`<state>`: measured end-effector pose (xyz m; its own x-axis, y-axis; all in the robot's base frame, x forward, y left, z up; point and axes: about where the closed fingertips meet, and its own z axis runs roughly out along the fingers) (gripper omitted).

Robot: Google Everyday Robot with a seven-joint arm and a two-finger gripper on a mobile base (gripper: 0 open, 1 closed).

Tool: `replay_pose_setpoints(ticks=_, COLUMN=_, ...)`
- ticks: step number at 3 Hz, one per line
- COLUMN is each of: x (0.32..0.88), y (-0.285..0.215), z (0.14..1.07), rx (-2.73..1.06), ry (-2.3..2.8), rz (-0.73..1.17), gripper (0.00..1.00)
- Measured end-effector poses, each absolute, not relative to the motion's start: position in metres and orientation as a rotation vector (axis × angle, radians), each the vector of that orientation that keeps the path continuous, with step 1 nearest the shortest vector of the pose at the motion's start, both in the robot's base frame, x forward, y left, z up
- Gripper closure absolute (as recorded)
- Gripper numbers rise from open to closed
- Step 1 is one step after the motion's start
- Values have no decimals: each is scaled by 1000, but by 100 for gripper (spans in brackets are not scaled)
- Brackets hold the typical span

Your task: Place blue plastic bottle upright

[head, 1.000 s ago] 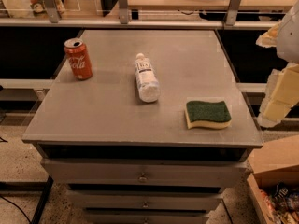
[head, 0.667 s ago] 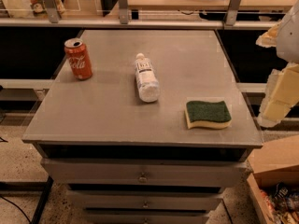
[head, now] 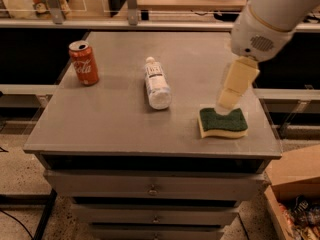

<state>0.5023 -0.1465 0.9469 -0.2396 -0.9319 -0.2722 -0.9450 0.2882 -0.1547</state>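
Observation:
The blue plastic bottle [head: 156,84] lies on its side in the middle of the grey tabletop [head: 115,119]. Its white cap points to the far side and its base toward the front. My gripper [head: 226,103] hangs from the white arm [head: 270,19] at the right, well to the right of the bottle. Its cream tip is just above the far edge of a green and yellow sponge [head: 223,123]. It holds nothing that I can see.
A red Coca-Cola can [head: 84,63] stands upright at the table's left side. The table is a drawer cabinet [head: 150,189]. A cardboard box [head: 295,194] sits on the floor at the lower right. A railing and shelves run behind the table.
My arm has swung in from the right edge of the view and now hangs over the right part of the table above the sponge. The bottle, can and sponge have not moved.

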Motion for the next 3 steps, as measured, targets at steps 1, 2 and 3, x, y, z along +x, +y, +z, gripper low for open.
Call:
replay_pose_setpoints(ticks=1, x=534, y=-95, z=937, rx=-1705, ry=2212, rz=151, gripper=0)
replay_pose_setpoints(ticks=2, x=557, y=-50, z=930, rx=-1673, ry=2207, rz=182, gripper=0)
replay_pose_setpoints(ticks=3, x=574, y=-22, z=925, rx=-1561, ry=2234, rz=189, gripper=0)
